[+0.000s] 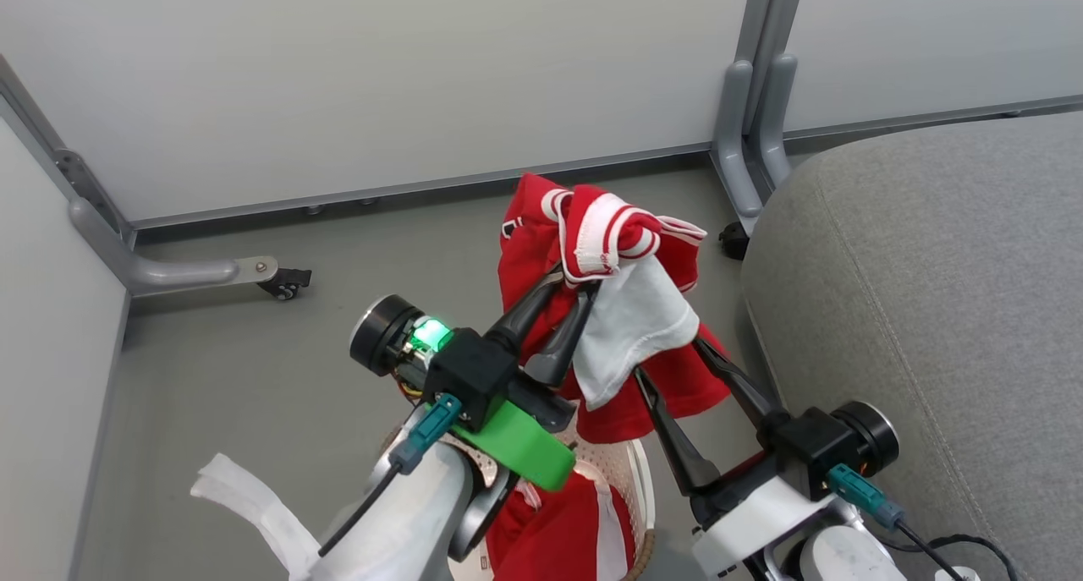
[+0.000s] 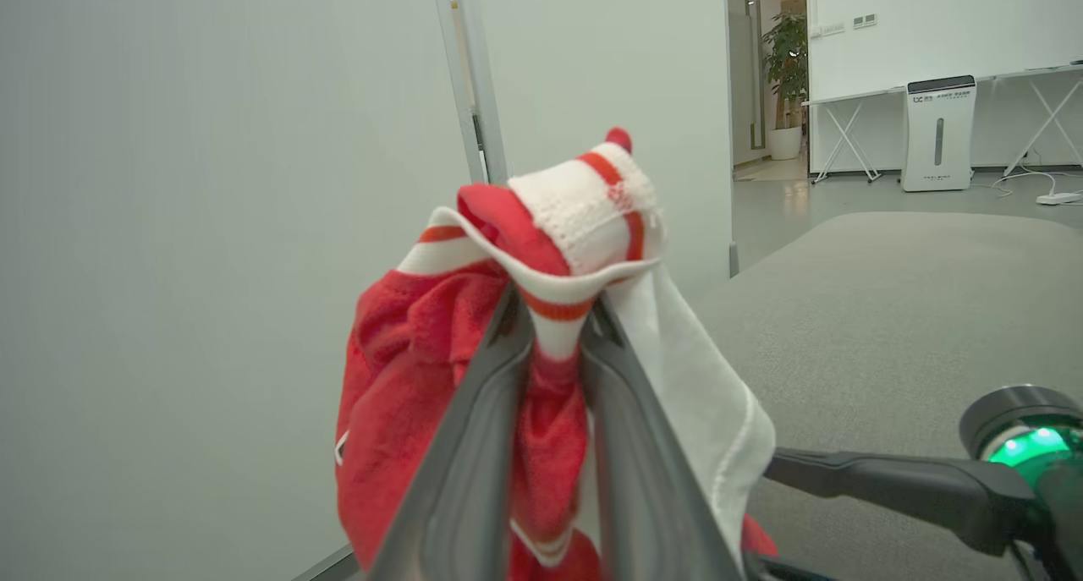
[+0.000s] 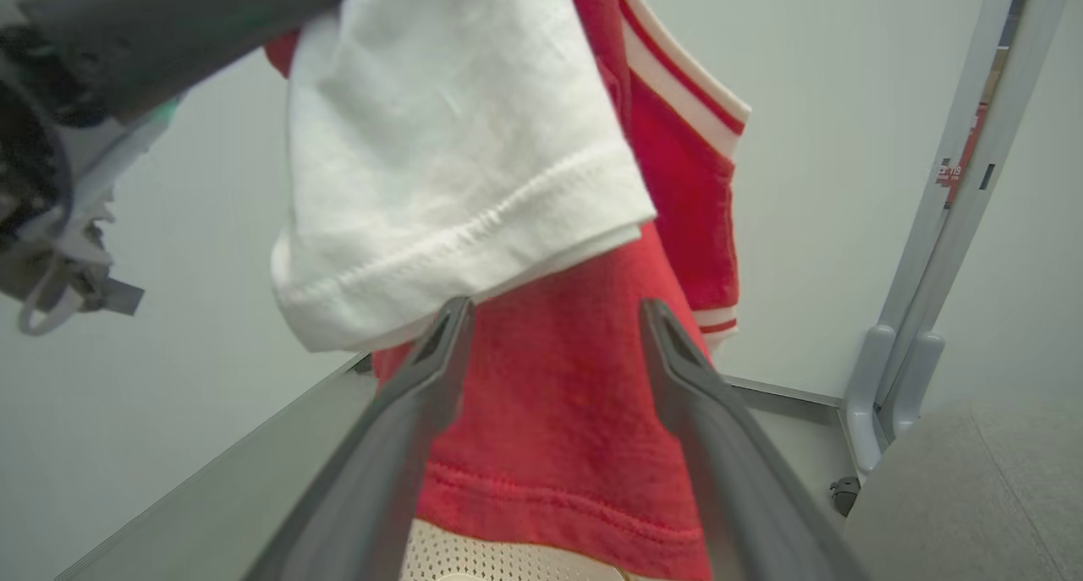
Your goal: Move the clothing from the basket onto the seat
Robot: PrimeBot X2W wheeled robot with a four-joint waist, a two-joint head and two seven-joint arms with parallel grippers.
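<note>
Underneath, right wrist view catches basket [image 3: 508, 557] below hanging clothing [image 3: 558, 395].

Open room above seat [image 1: 931, 293] — passable from its left side. Post [image 1: 744, 150] crowds far corner, wall [image 1: 381, 82] close behind; right gripper [image 1: 668, 357] stands across way in.

The head camera looks down from high up at the grey floor [image 1: 254, 378], the white wall [image 1: 381, 73] and the sofa [image 1: 931, 310] on the right. The left wrist camera sits right behind its own fingers [image 2: 465, 479] and looks straight across the room, over the sofa. The right wrist camera sits low, very close to the red shirt [image 3: 558, 378], facing the wall. All three see the shirt, wall and sofa.
</note>
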